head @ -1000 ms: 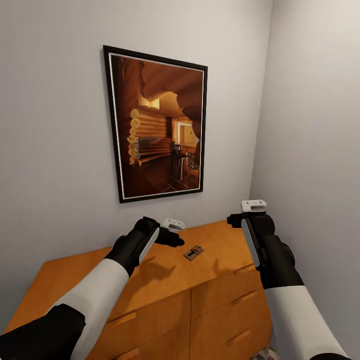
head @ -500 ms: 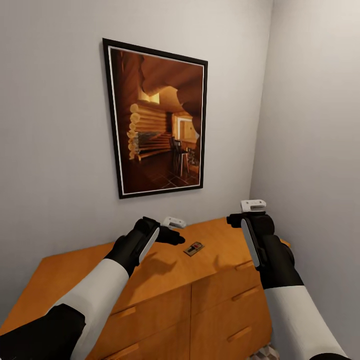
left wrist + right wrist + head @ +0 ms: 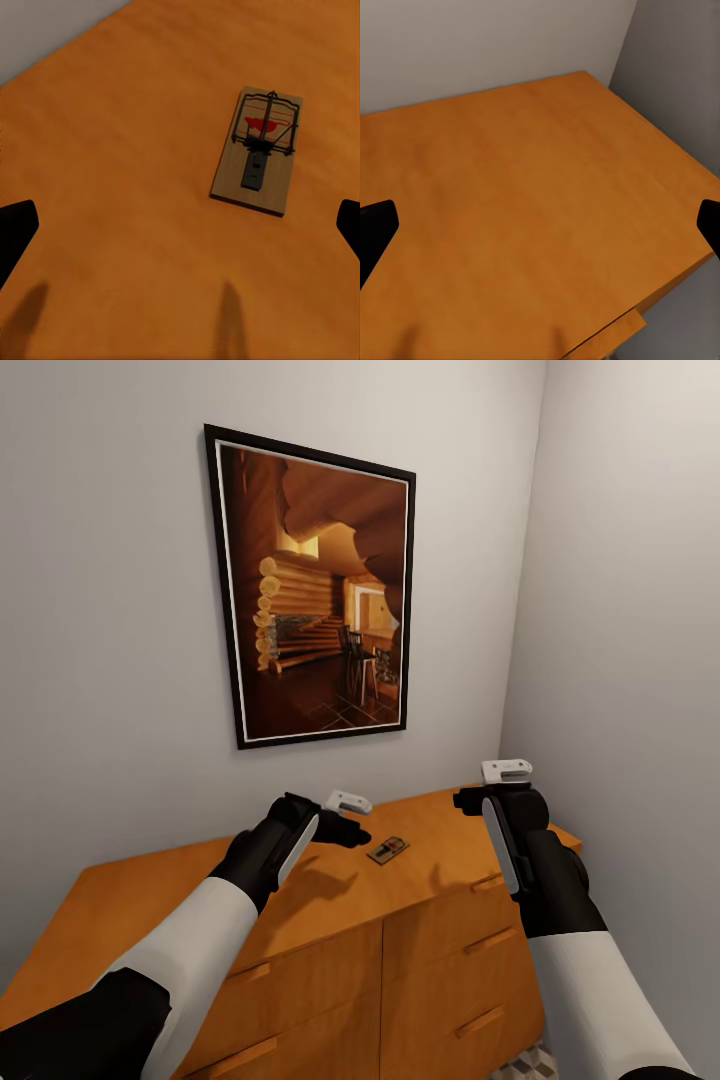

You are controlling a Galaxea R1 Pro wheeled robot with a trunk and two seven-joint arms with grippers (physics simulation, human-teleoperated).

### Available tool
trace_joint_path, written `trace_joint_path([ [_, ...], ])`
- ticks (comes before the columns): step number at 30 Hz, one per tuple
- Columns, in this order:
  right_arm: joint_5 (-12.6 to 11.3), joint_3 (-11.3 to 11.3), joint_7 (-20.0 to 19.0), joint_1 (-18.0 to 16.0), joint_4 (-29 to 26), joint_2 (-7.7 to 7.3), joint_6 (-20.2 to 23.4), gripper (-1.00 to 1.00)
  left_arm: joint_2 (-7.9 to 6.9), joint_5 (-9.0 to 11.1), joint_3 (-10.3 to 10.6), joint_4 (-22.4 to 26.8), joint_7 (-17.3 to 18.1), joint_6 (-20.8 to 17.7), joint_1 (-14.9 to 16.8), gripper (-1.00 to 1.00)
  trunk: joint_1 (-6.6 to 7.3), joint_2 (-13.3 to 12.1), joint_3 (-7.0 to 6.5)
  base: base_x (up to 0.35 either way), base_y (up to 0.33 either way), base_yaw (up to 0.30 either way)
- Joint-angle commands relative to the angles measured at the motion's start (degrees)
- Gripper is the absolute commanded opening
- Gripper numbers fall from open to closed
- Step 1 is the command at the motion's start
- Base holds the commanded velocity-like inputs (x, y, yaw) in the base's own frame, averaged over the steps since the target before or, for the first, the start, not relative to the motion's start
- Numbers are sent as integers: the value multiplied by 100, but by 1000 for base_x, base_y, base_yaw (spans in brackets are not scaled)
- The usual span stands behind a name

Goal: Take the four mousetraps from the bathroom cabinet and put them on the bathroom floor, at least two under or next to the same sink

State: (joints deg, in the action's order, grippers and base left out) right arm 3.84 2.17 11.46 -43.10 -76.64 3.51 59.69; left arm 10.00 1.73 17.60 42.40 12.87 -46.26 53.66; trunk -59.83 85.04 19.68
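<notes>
One mousetrap (image 3: 387, 850) lies on the flat top of the cabinet (image 3: 180, 890), and it is the only one I can count from here. It is a small flat rectangle of light brown wood carrying a dark wire spring frame, a dark metal tongue along its middle and a red patch under the wire; in my left wrist camera the mousetrap (image 3: 259, 150) sits flat on the orange-brown wood, slightly turned against the grain. It rests on the right half of the cabinet top, well back from the front edge and apart from the wall behind. Two arms reach over the cabinet. My left gripper (image 3: 352, 822) hangs above the top just beside the mousetrap on its left, not touching it, with its fingers (image 3: 15, 232) spread wide at the edges of the wrist picture. My right gripper (image 3: 505, 785) is held higher, over the cabinet's right end near the side wall, fingers (image 3: 375, 229) likewise wide apart and holding nothing. One framed picture (image 3: 312, 590) of a log-cabin interior hangs on the wall above the cabinet. Five bar handles (image 3: 490, 884) show on the cabinet's drawer fronts.
</notes>
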Motion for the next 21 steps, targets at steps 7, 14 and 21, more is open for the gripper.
trace_joint_path([
  [7,33,3,-12,-5,-1,0,31,100,0,19,-8,47,6,-22,4,100,0,4,8,0,0,0],
  [14,30,3,-12,-5,0,0,31,100,0,20,-10,69,5,-23,4,100,0,4,8,0,0,0],
  [21,36,3,-12,-5,0,0,31,100,0,21,-6,76,16,-17,4,100,0,4,8,97,0,0],
])
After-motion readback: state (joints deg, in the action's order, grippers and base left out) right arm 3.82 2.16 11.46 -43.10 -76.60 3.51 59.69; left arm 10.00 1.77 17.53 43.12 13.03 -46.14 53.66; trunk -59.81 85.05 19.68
